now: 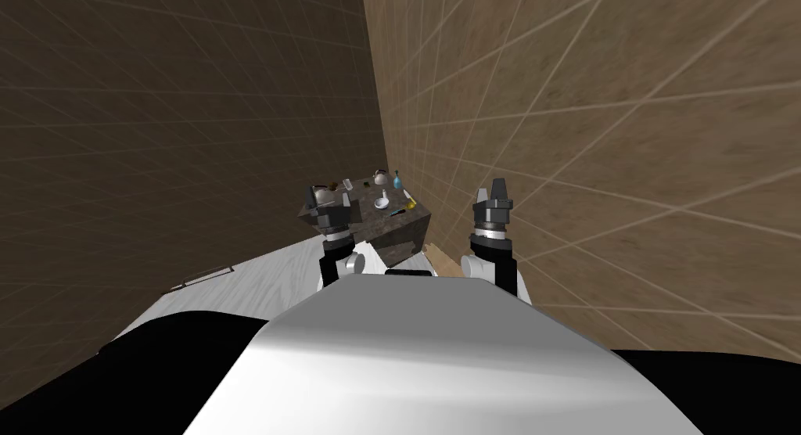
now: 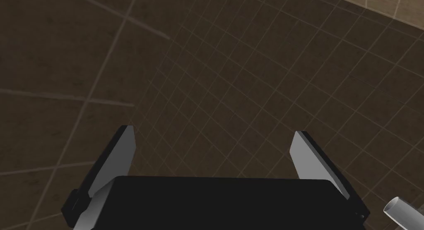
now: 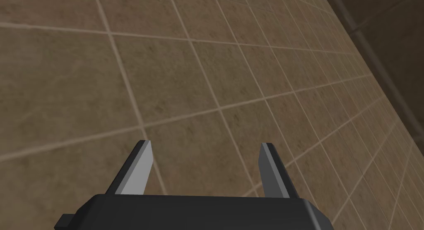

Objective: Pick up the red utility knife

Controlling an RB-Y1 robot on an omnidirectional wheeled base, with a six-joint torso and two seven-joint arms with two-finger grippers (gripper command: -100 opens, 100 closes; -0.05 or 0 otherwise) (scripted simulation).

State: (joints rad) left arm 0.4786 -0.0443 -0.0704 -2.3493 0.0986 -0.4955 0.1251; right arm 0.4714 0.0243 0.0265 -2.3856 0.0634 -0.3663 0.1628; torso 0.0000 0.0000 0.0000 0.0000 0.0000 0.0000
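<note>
The head view carries the whole scene: a dark stone-like table (image 1: 397, 236) stands just left of centre, in the corner where the shadowed tiled wall meets the lighter one. On its top lie small things, among them a white bowl (image 1: 381, 203), a blue bottle (image 1: 396, 177) at the far edge and a yellow item (image 1: 410, 205) near the right edge. The red utility knife should be among them, but at this size I cannot pick it out.

In the same view the left gripper (image 1: 322, 194) is raised in front of the table's left corner, and the right gripper (image 1: 491, 189) stands right of centre, apart from the table and before the lighter wall.

The wrist views add what the head view cannot: the fingers. The left gripper (image 2: 213, 130) has its fingers (image 2: 124, 151) spread wide with nothing between them. The right gripper (image 3: 205, 142) is likewise spread wide, its fingers (image 3: 138, 167) holding and touching nothing.
</note>
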